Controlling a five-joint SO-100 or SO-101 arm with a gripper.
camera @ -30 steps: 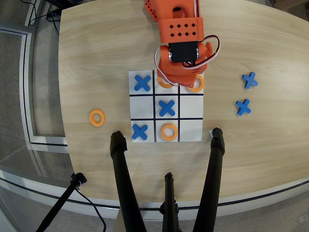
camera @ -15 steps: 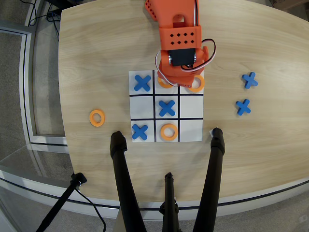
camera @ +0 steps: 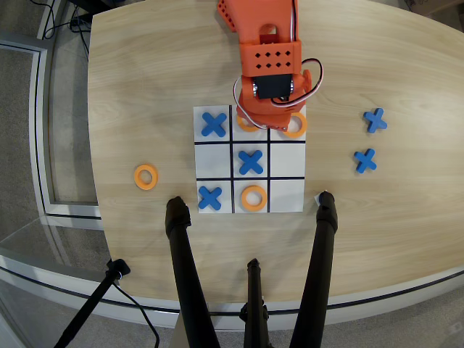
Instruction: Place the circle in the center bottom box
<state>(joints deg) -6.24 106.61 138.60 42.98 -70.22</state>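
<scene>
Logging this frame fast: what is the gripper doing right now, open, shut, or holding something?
Gripper: cannot be told; the arm's own body hides its fingers in the overhead view.

An orange robot arm reaches down from the top edge of the overhead view. Its perforated wrist housing and black servo sit above the gripper, which points straight down. The jaws are hidden beneath the wrist, so their state is unclear.

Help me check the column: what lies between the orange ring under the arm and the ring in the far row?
In the overhead view, a blue X in the middle cell.
</scene>
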